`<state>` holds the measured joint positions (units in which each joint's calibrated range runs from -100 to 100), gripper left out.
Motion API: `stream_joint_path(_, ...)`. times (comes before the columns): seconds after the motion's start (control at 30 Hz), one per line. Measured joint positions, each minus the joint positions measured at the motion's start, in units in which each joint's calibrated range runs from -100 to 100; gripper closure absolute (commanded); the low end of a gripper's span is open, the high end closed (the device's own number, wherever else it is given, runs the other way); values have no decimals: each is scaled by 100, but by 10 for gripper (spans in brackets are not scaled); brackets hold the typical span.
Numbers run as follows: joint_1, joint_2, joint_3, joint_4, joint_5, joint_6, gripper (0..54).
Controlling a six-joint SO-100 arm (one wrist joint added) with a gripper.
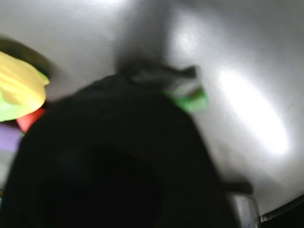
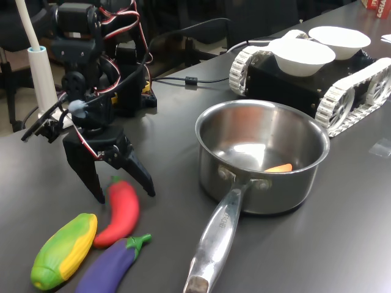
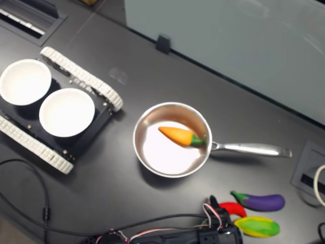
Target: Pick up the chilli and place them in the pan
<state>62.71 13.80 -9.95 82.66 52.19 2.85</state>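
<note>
Spread apart and gripping nothing, your jaws [image 2: 122, 194] hang point-down over the stem end of the chilli [image 2: 121, 212], one black finger on either side of the green tip; whether the tips touch the worktop [image 2: 342, 244] you cannot tell. Take the chilli as your landmark and read across the first exterior view from its left. Just to the chilli's left lies the green-and-yellow corn [image 2: 63, 250], close against it. The chilli itself lies flat on the worktop, outside the pan, its stem toward the arm. Just right of its lower end lies the purple eggplant [image 2: 113, 264], nearly touching it. Well to the chilli's right stands the steel pan [image 2: 261, 155], upright, with its long handle [image 2: 214, 244] reaching toward the camera; an orange carrot [image 2: 278, 168] lies inside it. Farther right and behind the pan, well away from the chilli, sits a tracked vehicle [image 2: 305, 85] carrying two white bowls [image 2: 302, 54].

In the second exterior view the chilli [image 3: 233, 208] shows as a red sliver beside the arm, with the eggplant [image 3: 260, 201] and corn [image 3: 256, 226] close on its right, and the carrot [image 3: 181, 136] rests in the pan [image 3: 152, 157] with its green top toward the handle.

The wrist view is blurred; you can make out only the yellow corn [image 1: 19, 85], patches of red [image 1: 29, 118] and purple and a bit of green [image 1: 192, 99] by the dark arm body.
</note>
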Motion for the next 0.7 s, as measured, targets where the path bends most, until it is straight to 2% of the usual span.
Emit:
stream_joint_path(0.5, -44, 244, -163, -17, 29, 9, 196)
stream_joint_path(0.7, -154, 379, -290, -161, 5, 92, 231)
